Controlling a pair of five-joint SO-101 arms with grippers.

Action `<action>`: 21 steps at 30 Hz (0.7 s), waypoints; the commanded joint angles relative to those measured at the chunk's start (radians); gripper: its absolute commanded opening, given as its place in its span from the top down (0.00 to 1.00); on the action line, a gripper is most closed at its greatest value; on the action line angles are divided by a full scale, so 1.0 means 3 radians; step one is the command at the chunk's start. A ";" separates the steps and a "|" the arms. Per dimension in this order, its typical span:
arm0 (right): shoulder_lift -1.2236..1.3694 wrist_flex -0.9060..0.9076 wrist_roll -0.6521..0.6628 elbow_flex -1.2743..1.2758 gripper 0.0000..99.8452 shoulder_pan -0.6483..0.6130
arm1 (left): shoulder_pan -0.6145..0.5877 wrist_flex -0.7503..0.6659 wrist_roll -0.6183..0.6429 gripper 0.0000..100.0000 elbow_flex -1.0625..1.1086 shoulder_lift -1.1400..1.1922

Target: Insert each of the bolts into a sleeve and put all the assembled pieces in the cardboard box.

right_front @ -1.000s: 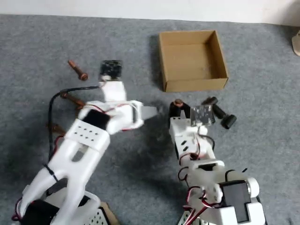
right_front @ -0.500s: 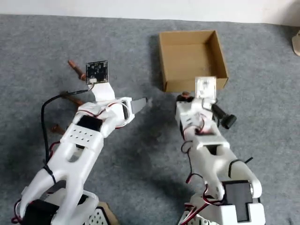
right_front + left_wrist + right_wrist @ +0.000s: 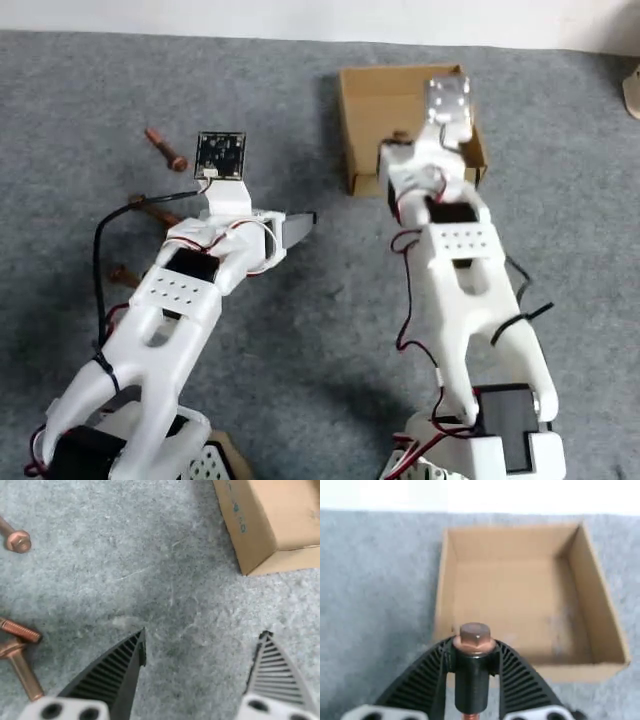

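We see our left gripper [image 3: 203,632] spread wide above grey carpet [image 3: 125,555], its dark finger [image 3: 115,675] and paler finger [image 3: 272,670] well apart with nothing between them. Beyond the paler finger lies a corner of the cardboard box [image 3: 260,525]. On the dark finger's side we find a hex-headed bolt [image 3: 17,541], and nearer us a threaded bolt end [image 3: 20,631] crossing just beside a third bolt [image 3: 22,670].

Bright, even overhead light; soft, faint shadows.

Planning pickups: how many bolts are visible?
4. Three loose by the left arm: far bolt, middle bolt, near bolt. One sleeved bolt in the right gripper. Arms may hide more.
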 commanded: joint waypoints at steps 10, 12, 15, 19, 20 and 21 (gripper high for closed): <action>0.1061 0.0749 0.0153 -0.1895 1.00 -0.0217 | -0.0043 -0.0066 -0.0041 0.68 -0.0018 -0.0018; 0.1353 0.0841 0.0271 -0.2222 1.00 -0.0217 | -0.0043 -0.0066 -0.0041 0.68 -0.0018 -0.0018; 0.1716 0.0964 0.0302 -0.2672 1.00 -0.0217 | -0.0043 -0.0066 -0.0046 0.68 -0.0018 -0.0018; 0.2140 0.1071 0.0297 -0.3163 1.00 -0.0217 | -0.0043 -0.0066 -0.0046 0.68 -0.0018 -0.0018; 0.2227 0.1071 0.0292 -0.3255 1.00 -0.0207 | -0.0043 -0.0066 -0.0046 0.68 -0.0018 -0.0018; 0.2309 0.1071 0.0292 -0.3337 1.00 -0.0202 | -0.0043 -0.0066 -0.0046 0.68 -0.0018 -0.0018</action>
